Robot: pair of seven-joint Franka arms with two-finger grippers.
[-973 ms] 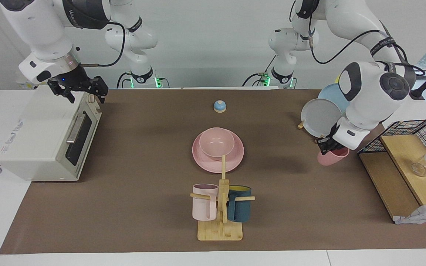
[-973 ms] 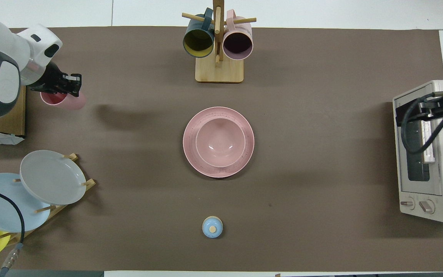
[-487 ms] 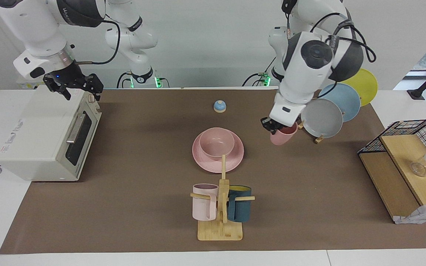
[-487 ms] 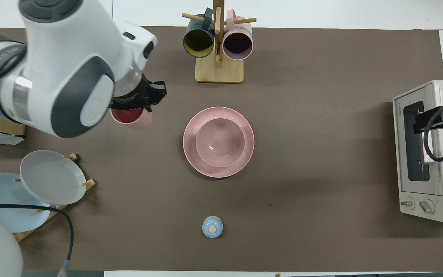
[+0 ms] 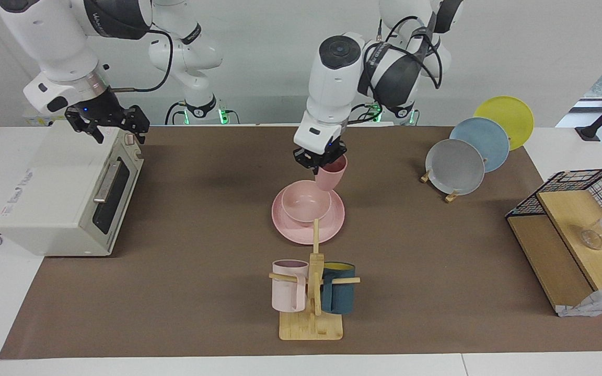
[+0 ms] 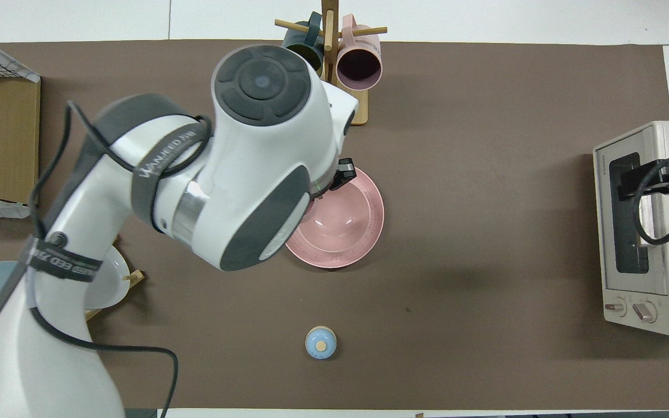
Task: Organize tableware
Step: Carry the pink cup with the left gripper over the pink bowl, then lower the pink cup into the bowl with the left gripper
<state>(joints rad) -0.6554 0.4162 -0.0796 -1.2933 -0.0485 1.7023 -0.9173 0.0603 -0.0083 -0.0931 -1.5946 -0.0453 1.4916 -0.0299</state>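
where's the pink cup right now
In the facing view the pink cup hangs tilted in the left end effector, up in the air over the pink bowl that sits on the pink plate at mid-table.

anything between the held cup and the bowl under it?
Nothing. In the facing view the cup, held by the left gripper, hangs just over the bowl rim with open air beneath.

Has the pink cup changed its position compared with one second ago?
Yes. The left gripper has carried the pink cup from beside the wire shelf to above the pink bowl on the pink plate.
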